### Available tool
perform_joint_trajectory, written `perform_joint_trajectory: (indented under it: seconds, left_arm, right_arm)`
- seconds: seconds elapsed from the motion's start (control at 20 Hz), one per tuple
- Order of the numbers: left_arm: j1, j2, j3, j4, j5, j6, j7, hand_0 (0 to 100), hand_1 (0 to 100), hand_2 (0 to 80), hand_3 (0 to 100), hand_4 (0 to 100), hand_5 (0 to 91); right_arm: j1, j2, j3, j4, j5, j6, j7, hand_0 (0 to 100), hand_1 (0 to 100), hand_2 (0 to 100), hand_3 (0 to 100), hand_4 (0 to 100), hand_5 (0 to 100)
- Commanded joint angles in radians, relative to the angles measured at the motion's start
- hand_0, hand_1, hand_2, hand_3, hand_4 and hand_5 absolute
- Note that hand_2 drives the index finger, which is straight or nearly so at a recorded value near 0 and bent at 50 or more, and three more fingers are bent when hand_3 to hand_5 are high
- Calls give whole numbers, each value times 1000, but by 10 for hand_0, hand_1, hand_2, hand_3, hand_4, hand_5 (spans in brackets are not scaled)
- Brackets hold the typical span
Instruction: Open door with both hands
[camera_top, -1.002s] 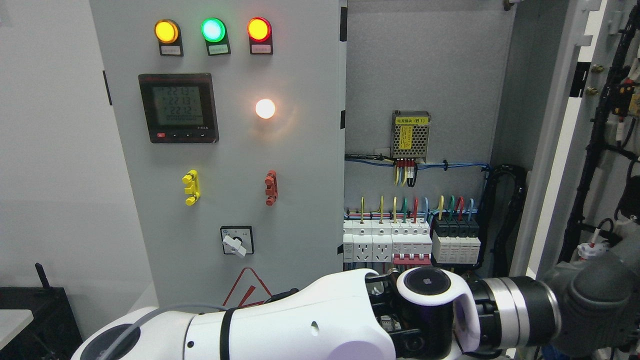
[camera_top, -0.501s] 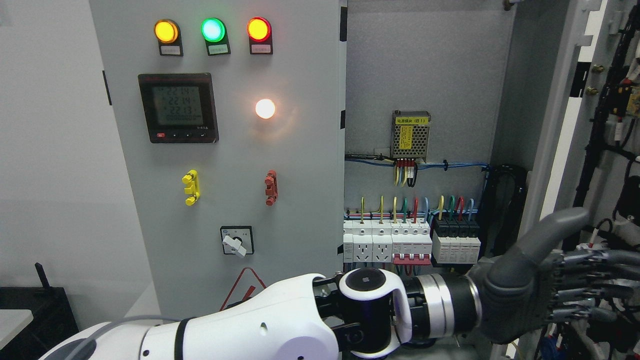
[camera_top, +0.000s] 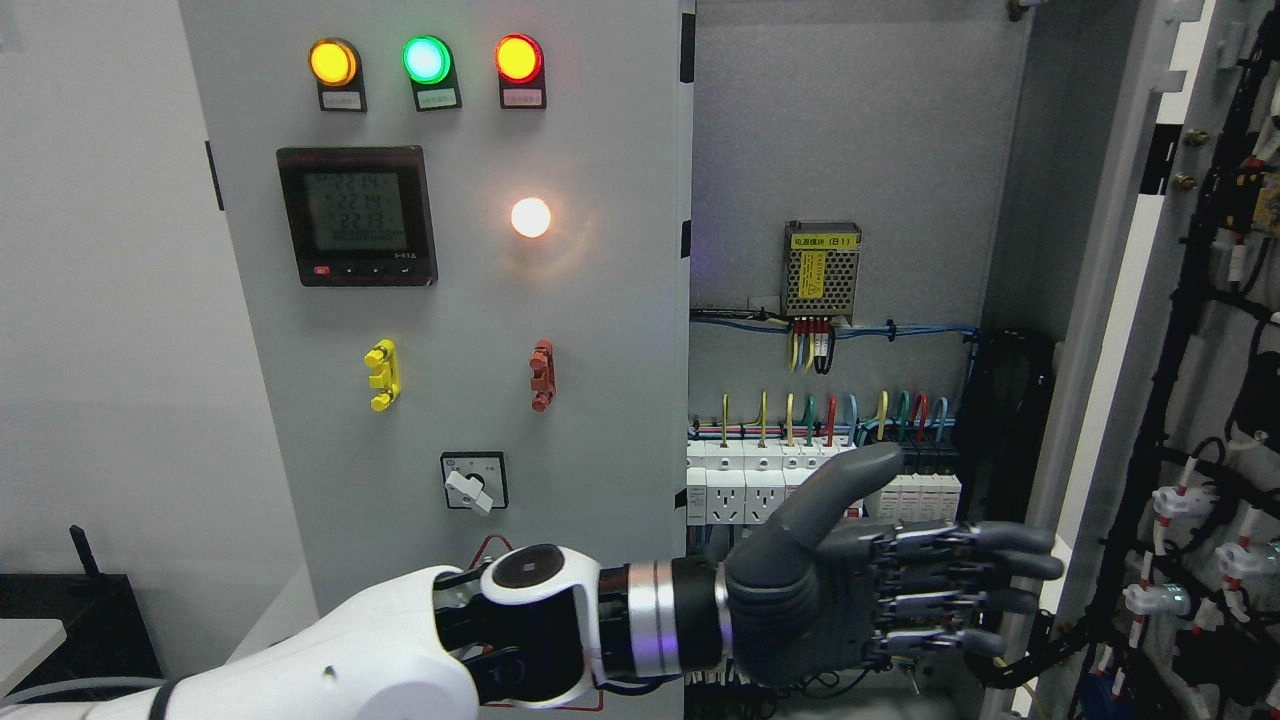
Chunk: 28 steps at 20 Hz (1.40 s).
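Left robot hand (camera_top: 880, 590), reaching in from the lower left, has its grey fingers (camera_top: 985, 570) stretched flat towards the right and its thumb raised, with nothing in its grip. Behind it the cabinet interior (camera_top: 850, 300) lies exposed: a row of breakers (camera_top: 770, 480) with coloured wires. Right of the fingertips stands the open door (camera_top: 1215, 330), swung wide, its inner face strung with black cable. Left is the closed grey panel (camera_top: 450, 300) with lit lamps and meter.
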Motion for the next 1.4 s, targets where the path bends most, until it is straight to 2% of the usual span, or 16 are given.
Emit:
perform_joint_trajectory:
  seconds: [0.0,0.3,0.6,0.7,0.95,1.35]
  left_arm:
    - [97,472,23,-104,-10,-3,-64,0,0,0,0,0,0]
    - [350,724,138,-110,-91,-6,-64,0,0,0,0,0,0]
    - [501,884,152,-84,-95,-5,-58,0,0,0,0,0,0]
    - [538,908,152,-58,-95,-6,-58,0,0,0,0,0,0]
    - [639,907,154,51,-99,-15,-64,0,0,0,0,0,0]
    - [683,901,152,256,-98,-17,-67,0,0,0,0,0,0]
  right_arm:
    - [0,0,0,0,25,0,0,384,0,0,0,0,0]
    - [0,0,0,0,25,0,0,384,0,0,0,0,0]
    - [0,0,0,0,25,0,0,384,0,0,0,0,0]
    - [0,0,0,0,25,0,0,384,0,0,0,0,0]
    - [0,0,0,0,25,0,0,384,0,0,0,0,0]
    - [0,0,0,0,25,0,0,384,0,0,0,0,0]
